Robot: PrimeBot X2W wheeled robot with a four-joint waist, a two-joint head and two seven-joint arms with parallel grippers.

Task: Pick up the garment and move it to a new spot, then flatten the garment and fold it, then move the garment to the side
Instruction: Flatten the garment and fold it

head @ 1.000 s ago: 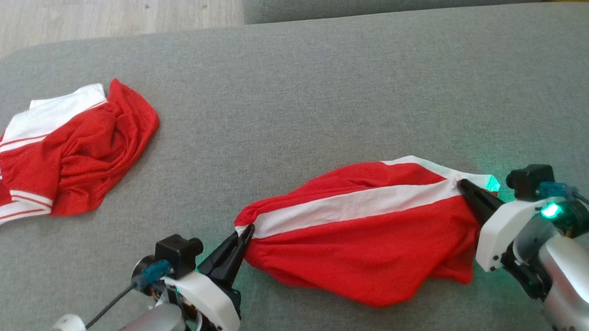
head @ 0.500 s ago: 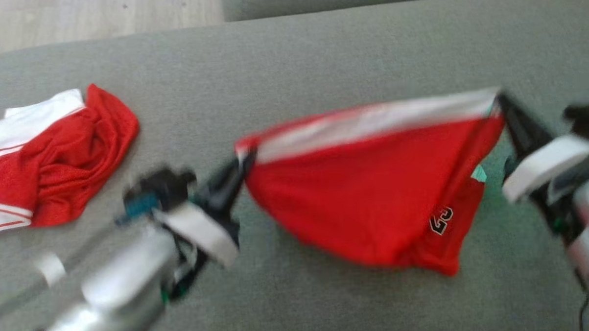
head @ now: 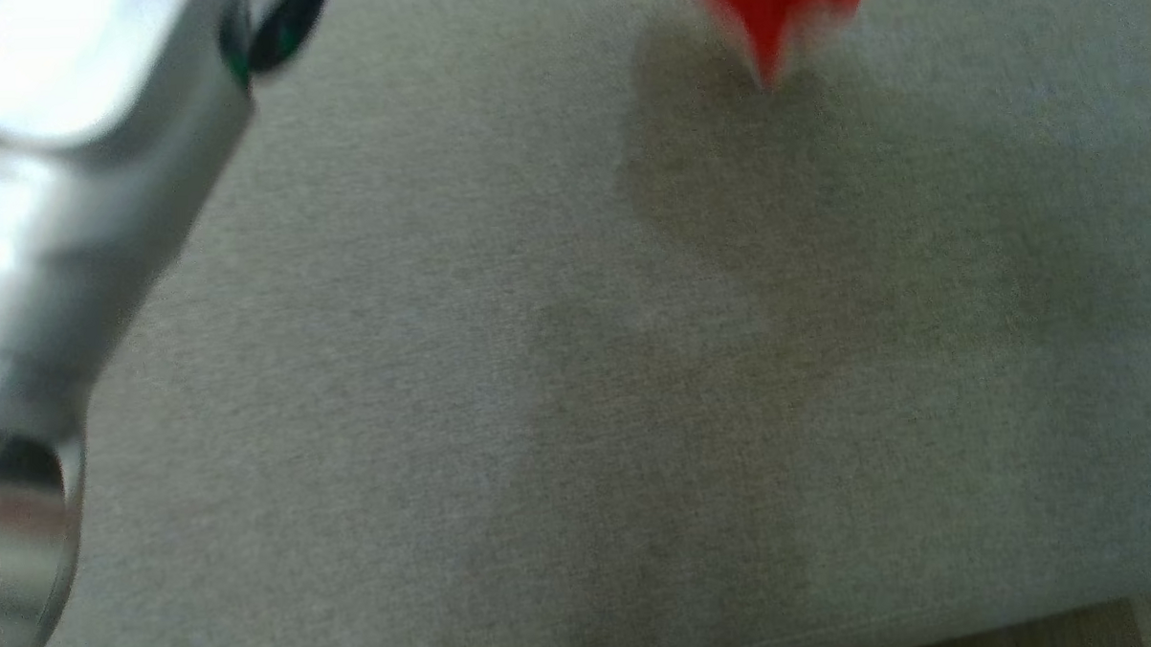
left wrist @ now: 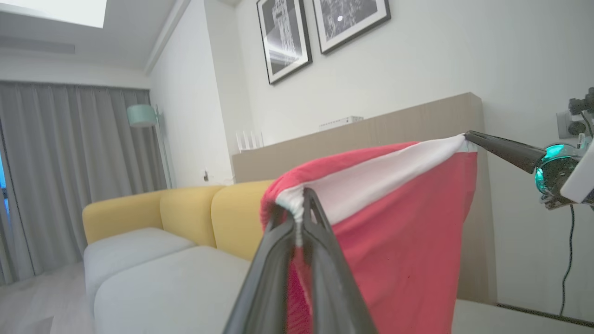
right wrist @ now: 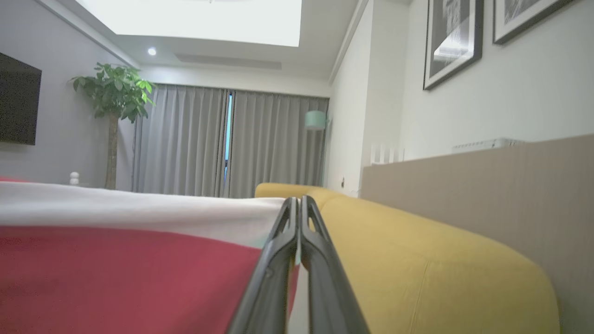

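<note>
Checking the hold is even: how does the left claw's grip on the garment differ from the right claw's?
The left claw pinches bunched cloth; the right claw holds a flat corner. Red cloth rolls over the white band near the left claw; at the right claw the band is the top edge. Both are shut on the garment, stretched between them.

Red garment (left wrist: 408,241) with white band, grey cushion (head: 577,381), yellow sofa (right wrist: 417,260)

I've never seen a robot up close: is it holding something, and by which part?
The red garment: the left end effector pinches one end of its white band, and the right end effector pinches the other end.
</note>
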